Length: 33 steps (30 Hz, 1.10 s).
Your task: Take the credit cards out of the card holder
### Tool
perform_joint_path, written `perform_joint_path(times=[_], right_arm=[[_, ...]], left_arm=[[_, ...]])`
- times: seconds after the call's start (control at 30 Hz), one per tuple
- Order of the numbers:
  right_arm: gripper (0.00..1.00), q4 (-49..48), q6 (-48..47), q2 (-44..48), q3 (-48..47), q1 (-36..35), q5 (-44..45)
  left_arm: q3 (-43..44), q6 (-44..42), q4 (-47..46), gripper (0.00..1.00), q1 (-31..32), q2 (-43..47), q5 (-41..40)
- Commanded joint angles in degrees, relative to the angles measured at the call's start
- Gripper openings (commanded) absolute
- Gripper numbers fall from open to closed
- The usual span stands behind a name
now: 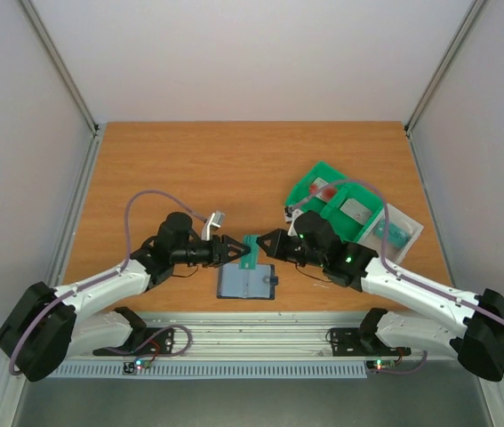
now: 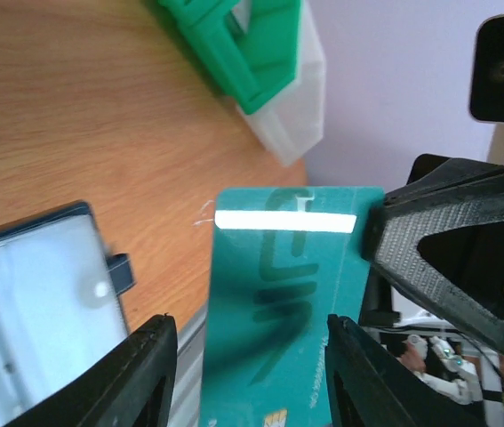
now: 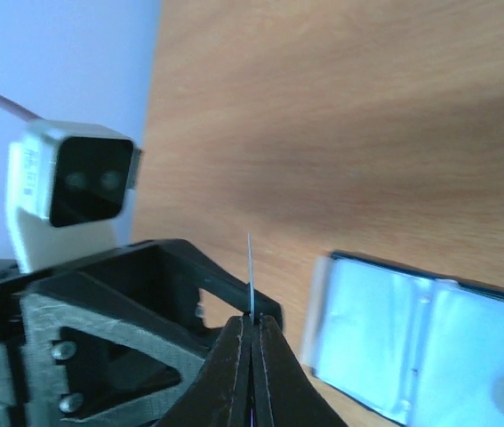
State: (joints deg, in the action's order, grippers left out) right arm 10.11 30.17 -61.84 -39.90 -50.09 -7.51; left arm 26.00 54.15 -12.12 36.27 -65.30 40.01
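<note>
The holder (image 1: 245,283) lies open on the near counter (image 1: 163,160). Just beyond it the right claw (image 3: 252,334) pinches the teal card (image 2: 292,285) by one edge; the left claw (image 1: 235,252) stands spread around it. That slim hold may let it pivot or drop before the tray (image 1: 318,178).

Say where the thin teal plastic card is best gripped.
Pinch its flat faces at the edge nearest the right arm, from the right: the thin teal plastic card hangs clear of the wooden table, and the right gripper is shut on that edge.
</note>
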Motion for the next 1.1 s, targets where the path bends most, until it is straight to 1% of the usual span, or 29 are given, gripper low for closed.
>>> perform_joint_path(times=[0.0, 0.07, 0.13, 0.17, 0.27, 0.3, 0.33, 0.4, 0.47, 0.6, 0.7, 0.77, 0.8, 0.87, 0.9, 0.93, 0.97, 1.07], right_arm=[[0.01, -5.5, 4.1, 3.6, 1.8, 0.0, 0.6], [0.01, -5.8, 4.4, 4.5, 2.0, 0.0, 1.0], [0.01, -5.8, 4.4, 4.8, 2.0, 0.0, 1.2], [0.01, -5.8, 4.4, 4.7, 2.1, 0.0, 1.2], [0.01, -5.8, 4.7, 4.7, 2.5, 0.0, 1.1], [0.01, -5.9, 4.6, 4.7, 2.6, 0.0, 0.8], [0.01, -5.8, 4.3, 4.8, 2.6, 0.0, 0.3], [0.01, -4.7, 3.0, 4.8, 1.8, 0.0, -0.6], [0.06, -1.2, 0.0, 5.3, 0.3, 0.0, -0.6], [0.19, 15.5, -10.4, 7.6, -7.8, 0.1, 4.3], [0.26, 24.4, -17.2, 8.2, -13.9, 0.1, 3.5], [0.29, 29.3, -20.6, 7.0, -17.7, 0.1, 2.2], [0.29, 31.7, -22.0, 6.3, -19.3, 0.1, 1.8], [0.30, 35.5, -24.6, 5.1, -21.9, 0.1, 0.0], [0.30, 37.2, -25.9, 4.5, -23.2, 0.1, -1.2], [0.30, 38.6, -27.0, 3.8, -24.4, 0.1, -2.7], [0.31, 39.8, -28.5, 3.1, -25.5, 0.1, -4.5], [0.33, 43.6, -33.9, -0.1, -28.3, 0.1, -10.5]], left_arm=[[-2.8, 8.1, -15.7, 0.47, -0.2, 0.5, 3.3], [-3.6, 9.8, -18.4, 0.46, -0.2, 0.6, 3.6], [-4.6, 11.0, -21.3, 0.41, -0.2, 0.5, 3.8], [-4.9, 11.4, -22.3, 0.36, -0.2, 0.5, 3.9], [-6.0, 12.7, -24.5, 0.10, -0.3, 0.9, 3.8], [-6.6, 13.4, -25.8, 0.04, -0.3, 1.1, 3.6], [-7.1, 13.8, -26.8, 0.01, -0.4, 1.2, 3.7], [-7.3, 14.1, -27.3, 0.00, -0.5, 1.3, 4.6], [-7.2, 13.4, -28.1, 0.00, -0.6, 1.2, 6.3], [-7.4, 10.6, -28.9, 0.00, -0.9, 1.3, 12.0], [-7.5, 7.5, -27.5, 0.00, -0.9, 2.2, 17.5], [-7.1, 4.8, -23.6, 0.00, -0.9, 3.0, 20.0], [-6.5, 3.3, -20.1, 0.00, -0.9, 3.5, 20.9], [-4.1, -2.1, -10.6, 0.01, -0.8, 4.8, 21.9], [-3.4, -6.3, -7.2, 0.00, -0.8, 5.5, 21.6], [-3.4, -8.5, -6.2, 0.00, -0.8, 6.3, 21.2], [-3.7, -8.8, -7.4, 0.00, -0.8, 7.1, 21.3], [-4.3, -6.5, -11.2, 0.01, -0.8, 8.2, 22.3]])
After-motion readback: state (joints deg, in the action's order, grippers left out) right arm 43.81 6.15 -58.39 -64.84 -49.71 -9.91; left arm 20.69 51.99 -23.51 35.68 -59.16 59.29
